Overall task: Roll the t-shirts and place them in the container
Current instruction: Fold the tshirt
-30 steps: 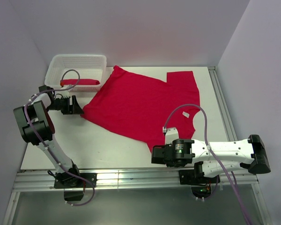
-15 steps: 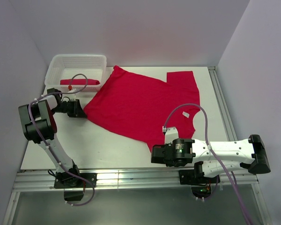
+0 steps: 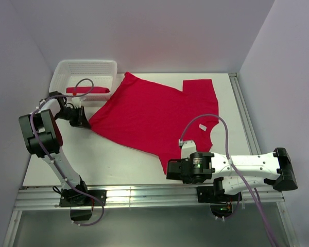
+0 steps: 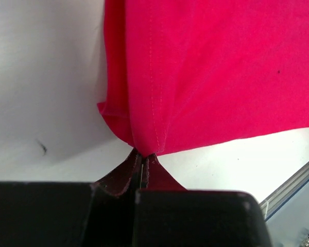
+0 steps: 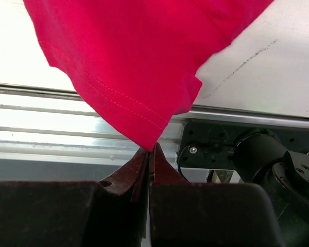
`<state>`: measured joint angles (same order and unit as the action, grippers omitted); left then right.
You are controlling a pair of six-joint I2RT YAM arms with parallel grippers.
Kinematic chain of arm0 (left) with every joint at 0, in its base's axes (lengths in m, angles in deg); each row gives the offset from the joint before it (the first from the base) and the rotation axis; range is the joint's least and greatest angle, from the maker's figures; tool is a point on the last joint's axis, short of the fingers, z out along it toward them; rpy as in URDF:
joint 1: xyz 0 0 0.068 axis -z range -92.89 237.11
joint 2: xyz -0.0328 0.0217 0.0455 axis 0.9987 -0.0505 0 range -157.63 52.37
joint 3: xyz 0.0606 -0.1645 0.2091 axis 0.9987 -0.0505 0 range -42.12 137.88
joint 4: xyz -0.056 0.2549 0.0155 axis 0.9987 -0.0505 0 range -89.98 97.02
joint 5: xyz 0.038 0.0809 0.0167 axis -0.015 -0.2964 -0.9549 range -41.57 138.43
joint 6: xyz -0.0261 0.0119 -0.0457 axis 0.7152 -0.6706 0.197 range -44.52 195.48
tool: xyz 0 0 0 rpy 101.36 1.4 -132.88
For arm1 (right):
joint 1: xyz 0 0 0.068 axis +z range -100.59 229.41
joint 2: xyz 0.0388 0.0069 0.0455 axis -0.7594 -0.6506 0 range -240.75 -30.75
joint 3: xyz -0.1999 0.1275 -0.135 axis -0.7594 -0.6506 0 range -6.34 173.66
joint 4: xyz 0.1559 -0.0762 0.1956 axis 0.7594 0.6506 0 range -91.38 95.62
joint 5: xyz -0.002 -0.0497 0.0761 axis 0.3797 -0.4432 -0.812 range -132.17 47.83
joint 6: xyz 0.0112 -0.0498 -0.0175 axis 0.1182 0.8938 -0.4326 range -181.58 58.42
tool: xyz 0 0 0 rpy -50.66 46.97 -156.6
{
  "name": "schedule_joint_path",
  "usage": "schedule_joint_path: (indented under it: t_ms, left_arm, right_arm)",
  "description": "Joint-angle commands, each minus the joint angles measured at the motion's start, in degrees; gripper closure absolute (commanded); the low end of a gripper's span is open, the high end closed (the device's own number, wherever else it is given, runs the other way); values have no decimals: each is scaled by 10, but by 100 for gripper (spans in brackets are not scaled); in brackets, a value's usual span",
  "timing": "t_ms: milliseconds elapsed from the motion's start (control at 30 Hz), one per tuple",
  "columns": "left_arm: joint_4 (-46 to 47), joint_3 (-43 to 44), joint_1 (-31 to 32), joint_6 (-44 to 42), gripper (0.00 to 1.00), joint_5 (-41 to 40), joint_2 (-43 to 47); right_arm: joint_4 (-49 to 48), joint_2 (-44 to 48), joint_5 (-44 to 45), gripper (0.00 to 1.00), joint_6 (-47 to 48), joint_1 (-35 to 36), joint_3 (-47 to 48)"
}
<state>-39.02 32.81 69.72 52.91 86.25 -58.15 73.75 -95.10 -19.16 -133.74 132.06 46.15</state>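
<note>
I have one red t-shirt (image 3: 154, 116) spread flat and askew on the white surface (image 3: 118, 159). The second t-shirt (image 3: 87, 90) lies rolled in the white basket (image 3: 59, 77) at the far left corner. My left pincer (image 4: 142, 158) is clamped tight on the spread shirt's left corner, and my right pincer (image 5: 149, 153) on its near corner. Pale lilac walls (image 3: 144, 31) surround the surface. The white neck tag (image 3: 202, 126) is too small to read.

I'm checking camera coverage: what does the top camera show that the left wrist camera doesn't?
Only the top view: the basket holding a rolled t-shirt, and the right gripper pinching a corner of the spread t-shirt. Only the left wrist view: the stitched hem bunched at the tips of the shut left gripper. Both: that spread t-shirt on the white table.
</note>
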Motion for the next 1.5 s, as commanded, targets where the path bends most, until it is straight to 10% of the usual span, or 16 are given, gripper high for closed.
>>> schedule_joint_path:
  t_ms: [0,433,833,1467]
  left_arm:
    - [-51,35,-1,23,99,-34,15]
    - [-31,132,38,94,70,8,-30]
    - [2,8,10,-33,32,15,72]
    - [159,-140,-49,115,29,-15,98]
  right_arm:
    - [36,11,12,100,-16,13,24]
    - [64,42,54,100,-34,10,36]
    - [41,61,67,100,-4,-26,24]
    - [36,56,64,100,-6,-28,29]
